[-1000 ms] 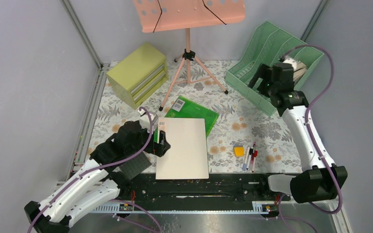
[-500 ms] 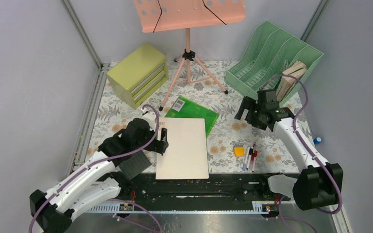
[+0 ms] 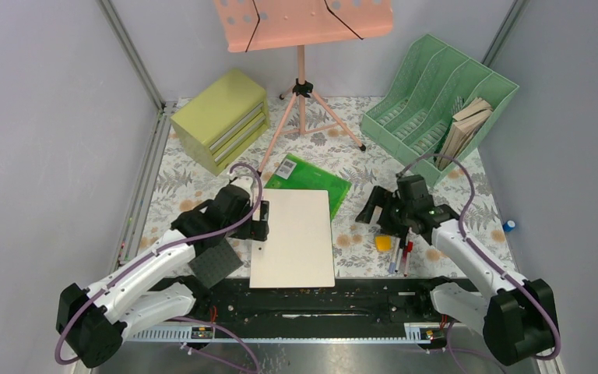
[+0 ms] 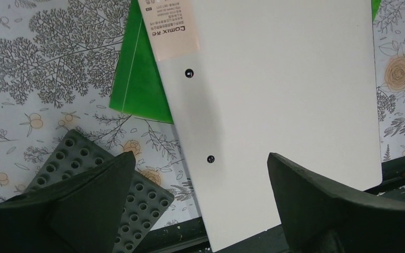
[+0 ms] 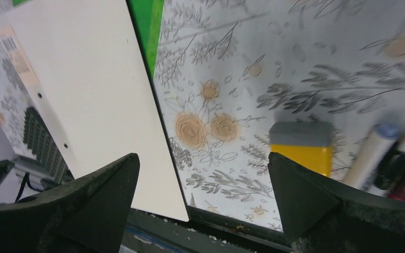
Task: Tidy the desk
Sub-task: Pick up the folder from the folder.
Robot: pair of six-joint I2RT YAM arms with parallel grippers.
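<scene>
Over the left edge of the white board point(image 3: 293, 236), the left gripper point(image 3: 262, 222) hovers, jaws spread wide, nothing held; its arm reaches low from the near-left base. Right gripper point(image 3: 371, 209) hangs right of the board, near the yellow block point(image 3: 382, 242) and pens point(image 3: 402, 253), jaws equally wide, empty. The desk point(image 3: 405, 195) spans the cell floor. The board overlaps a green folder point(image 3: 311, 178). A grey studded plate point(image 3: 215, 265) lies just left of the board; drawer cabinet point(image 3: 222, 117), music stand point(image 3: 304, 23) and file rack point(image 3: 436, 93) stand at the far side.
</scene>
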